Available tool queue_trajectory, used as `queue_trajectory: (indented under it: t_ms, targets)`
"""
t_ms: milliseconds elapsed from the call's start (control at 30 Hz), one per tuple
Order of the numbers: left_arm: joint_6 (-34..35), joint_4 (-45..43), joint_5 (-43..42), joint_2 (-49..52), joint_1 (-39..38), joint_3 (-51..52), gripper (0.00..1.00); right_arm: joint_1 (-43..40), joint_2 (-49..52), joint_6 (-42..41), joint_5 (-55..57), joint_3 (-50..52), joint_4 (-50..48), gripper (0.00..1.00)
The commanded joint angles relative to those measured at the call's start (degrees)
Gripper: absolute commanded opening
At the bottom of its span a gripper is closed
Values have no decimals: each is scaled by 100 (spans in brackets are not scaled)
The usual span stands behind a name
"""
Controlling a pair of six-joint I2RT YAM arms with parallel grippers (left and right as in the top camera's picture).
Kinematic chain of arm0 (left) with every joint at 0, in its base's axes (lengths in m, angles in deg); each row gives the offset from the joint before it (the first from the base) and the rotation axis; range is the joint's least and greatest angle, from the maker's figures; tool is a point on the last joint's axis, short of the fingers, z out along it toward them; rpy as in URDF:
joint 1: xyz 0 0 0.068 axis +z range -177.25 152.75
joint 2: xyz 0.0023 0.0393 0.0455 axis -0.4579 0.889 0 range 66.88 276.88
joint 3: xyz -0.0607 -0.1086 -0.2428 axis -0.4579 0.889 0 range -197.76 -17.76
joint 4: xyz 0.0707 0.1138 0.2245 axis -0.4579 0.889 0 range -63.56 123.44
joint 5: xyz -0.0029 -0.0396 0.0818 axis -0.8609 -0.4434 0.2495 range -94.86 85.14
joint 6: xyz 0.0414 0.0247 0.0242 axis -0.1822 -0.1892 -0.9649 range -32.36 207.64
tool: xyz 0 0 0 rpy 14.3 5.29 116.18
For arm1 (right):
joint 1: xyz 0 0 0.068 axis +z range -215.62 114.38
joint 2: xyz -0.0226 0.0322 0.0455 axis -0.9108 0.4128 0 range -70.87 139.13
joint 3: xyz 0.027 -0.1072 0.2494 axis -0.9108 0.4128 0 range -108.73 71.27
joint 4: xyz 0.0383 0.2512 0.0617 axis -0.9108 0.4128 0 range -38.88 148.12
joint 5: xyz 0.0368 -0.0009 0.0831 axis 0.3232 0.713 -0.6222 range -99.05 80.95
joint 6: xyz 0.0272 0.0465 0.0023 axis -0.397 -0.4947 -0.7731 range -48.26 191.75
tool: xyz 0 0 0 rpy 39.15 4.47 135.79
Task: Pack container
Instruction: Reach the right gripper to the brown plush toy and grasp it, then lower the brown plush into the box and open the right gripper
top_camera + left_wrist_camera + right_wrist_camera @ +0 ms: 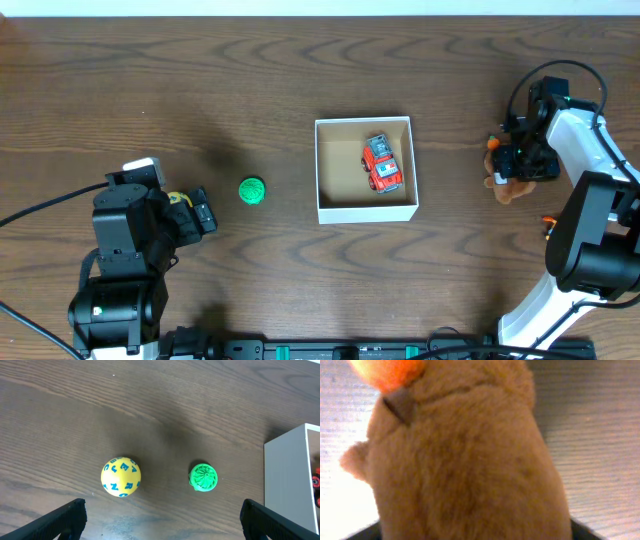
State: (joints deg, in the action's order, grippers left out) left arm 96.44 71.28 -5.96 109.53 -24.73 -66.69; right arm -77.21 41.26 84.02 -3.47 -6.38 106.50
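The container (pixel 325 170), a white square box with a tan bottom, sits mid-table and holds a red toy car (pixel 381 163). Its white wall shows at the right of the left wrist view (pixel 290 480). A green ribbed ball (pixel 252 191) (pixel 203 477) and a yellow ball with blue letters (pixel 121 477) lie left of it. My left gripper (pixel 203 213) (pixel 162 522) is open and empty, high above the table. My right gripper (pixel 520 160) (pixel 475 532) is open, its fingers either side of a brown plush toy (pixel 503 186) (pixel 465 460) with an orange patch.
The wooden table (pixel 200 90) carries everything. The right arm's white base (pixel 590 250) stands at the right edge, the left arm's base (pixel 120 290) at the bottom left. A small orange object (pixel 549 222) lies by the right arm.
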Motion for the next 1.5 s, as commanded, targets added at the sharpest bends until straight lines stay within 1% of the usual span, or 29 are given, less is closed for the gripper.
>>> queue_trajectory:
  t_ms: [0, 167, 200, 300, 433, 500, 533, 600, 667, 733, 833, 933, 1000, 1033, 1200, 1333, 1467]
  targets:
    - [7, 13, 31, -4, 20, -122, 98, -33, 15, -105, -138, -2, 33, 50]
    - [7, 13, 31, -4, 20, -122, 98, 26, -127, -457, -153, -166, 293, 36]
    - [7, 13, 31, -4, 20, -122, 98, 57, -177, -498, -153, -254, 400, 35]
    - [7, 13, 31, -4, 20, -122, 98, 227, -409, -647, -155, -699, 861, 26]
    - [7, 13, 31, -4, 20, -122, 98, 577, -863, -1104, -164, -1545, 1561, 26]
    - [7, 13, 31, -4, 20, -122, 98, 841, -1115, -1287, -363, -1915, 1757, 25]
    - [7, 13, 31, -4, 20, -122, 98, 1036, -1281, -1386, -575, -2092, 1781, 17]
    - [7, 13, 28, -4, 20, -122, 98, 1381, -1528, -1620, -872, -2260, 1720, 12]
    - [7, 13, 31, -4, 20, -122, 98, 1818, -1779, -2022, -1019, -2321, 1543, 6]
    - [7, 13, 28, -4, 20, -122, 98, 2334, -1985, -2538, -1016, -2321, 1320, 6]
    - [7, 13, 31, -4, 20, -122, 98, 3152, -2052, -2940, -1010, -2317, 966, 5]
    - [7, 13, 28, -4, 20, -122, 98, 3821, -1967, -3259, -855, -2253, 667, 5]
    - [7, 13, 28, -4, 20, -122, 98, 4212, -1840, -3539, -564, -2181, 542, 1]
    - [7, 13, 28, -4, 20, -122, 98, 4389, -1749, -3727, -404, -2133, 505, 1]
    - [7, 15, 28, -4, 20, -122, 98, 4826, -1207, -4299, -133, -1871, 514, 1]
    - [7, 13, 28, -4, 20, -122, 98, 4841, -776, -4662, -151, -1698, 527, 1]
    - [7, 13, 28, -4, 20, -122, 98, 4837, -413, -4741, -151, -1569, 409, 1]
